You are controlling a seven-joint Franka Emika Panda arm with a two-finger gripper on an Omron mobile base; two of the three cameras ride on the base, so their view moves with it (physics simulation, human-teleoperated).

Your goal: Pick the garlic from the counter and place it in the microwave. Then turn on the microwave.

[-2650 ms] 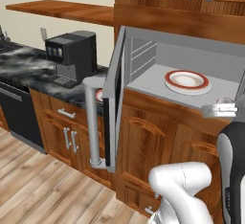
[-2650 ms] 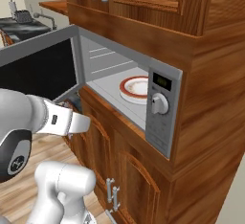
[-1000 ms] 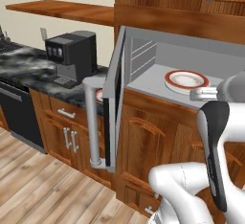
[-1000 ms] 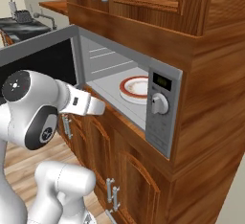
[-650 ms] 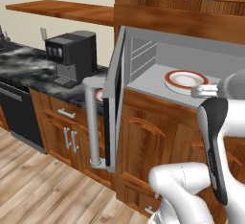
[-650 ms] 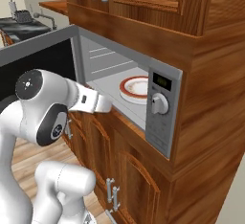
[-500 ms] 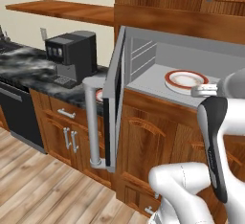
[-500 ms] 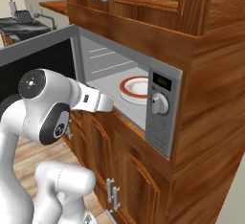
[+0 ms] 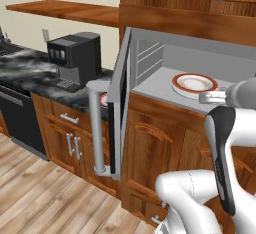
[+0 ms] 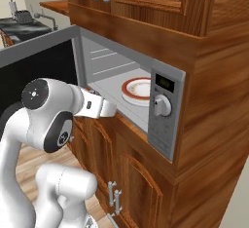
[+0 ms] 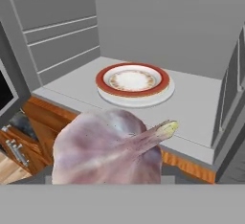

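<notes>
One kitchen wall: seen from two sides and from the robot's hand, with wooden cabinets throughout.
Far left: the counter [image 9: 30, 73], a dark marble-patterned slab with white veins, runs over wooden cabinets.
On the counter: a black-and-grey coffee machine [image 9: 74, 57] stands upright near the slab's right end.
Above it: a plain wooden shelf [image 9: 65, 12] is fixed to the wall.
Centre: the microwave [image 10: 163, 117] is built into the tall cabinet, and its door [image 9: 120, 103] stands swung wide open to the left, edge-on in the left base view.
Door handle: a long grey vertical bar [image 9: 96, 128] sits on the outer face of the open door.
Inside the microwave: a round red-rimmed plate [image 11: 133, 80] lies flat on the grey floor of the cavity, towards the middle.
Control panel: on the right of the opening, a small display sits above a round knob [image 10: 162, 106].
Arm: the white arm reaches up to the front edge of the cavity, the hand pointing inward just outside the opening.
Gripper: the gripper [image 10: 110, 108] pinches the garlic between its two fingers; the fingertips themselves are hidden behind the bulb in the hand view.
Garlic: the garlic [image 11: 107, 149], a whitish-pink bulb, hangs in the air at the mouth of the microwave, short of the plate, with its pointed stem tip aimed right and slightly up in the hand view.
</notes>
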